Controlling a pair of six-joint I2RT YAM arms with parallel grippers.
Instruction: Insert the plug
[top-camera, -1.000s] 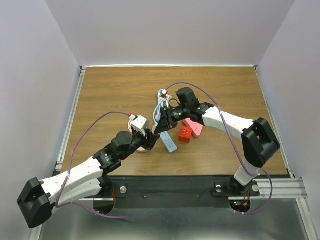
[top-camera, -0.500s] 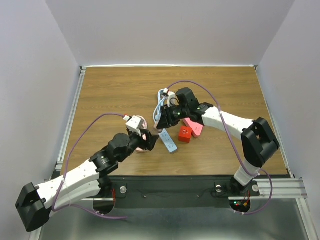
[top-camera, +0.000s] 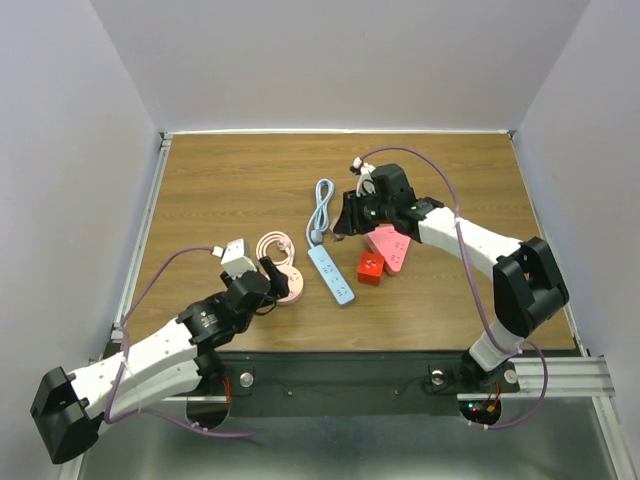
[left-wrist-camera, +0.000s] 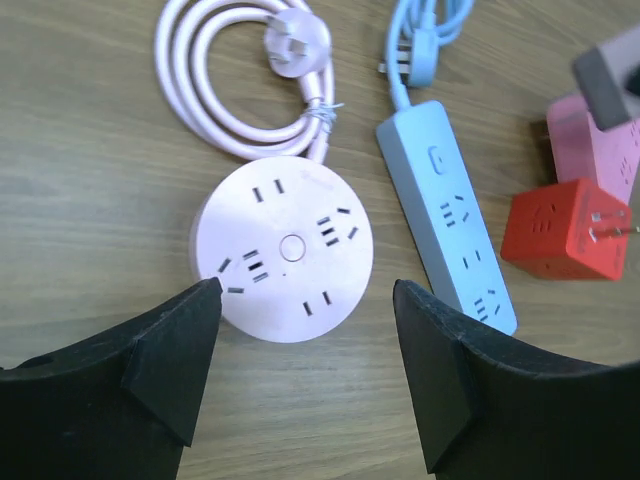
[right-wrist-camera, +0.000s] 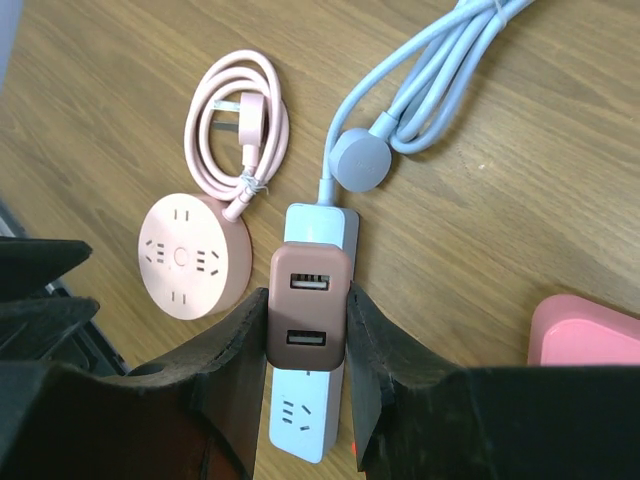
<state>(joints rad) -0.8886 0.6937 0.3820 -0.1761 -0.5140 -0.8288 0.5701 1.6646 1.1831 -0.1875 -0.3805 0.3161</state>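
A small red cube with prongs pointing right lies free on the table (top-camera: 220, 190) just right of the light blue power strip (top-camera: 331, 275); the left wrist view shows the cube (left-wrist-camera: 565, 230) beside the strip (left-wrist-camera: 450, 220). My right gripper (top-camera: 345, 215) hovers behind the strip. It is shut on the plug, a dusky pink two-port USB charger (right-wrist-camera: 307, 310), held above the strip's (right-wrist-camera: 320, 225) cord end. My left gripper (top-camera: 268, 280) stands open and empty, with the round pink socket (left-wrist-camera: 285, 245) just ahead of its fingertips.
A flat pink power strip (top-camera: 390, 248) lies right of the red cube. The blue strip's coiled cord (top-camera: 322, 205) runs toward the back. The round socket's pink cord (top-camera: 275, 245) is looped behind it. Side walls close in the table.
My left gripper has opened and pulled back toward the near left, off the blue strip. My right gripper has moved back and to the right, still gripping the charger.
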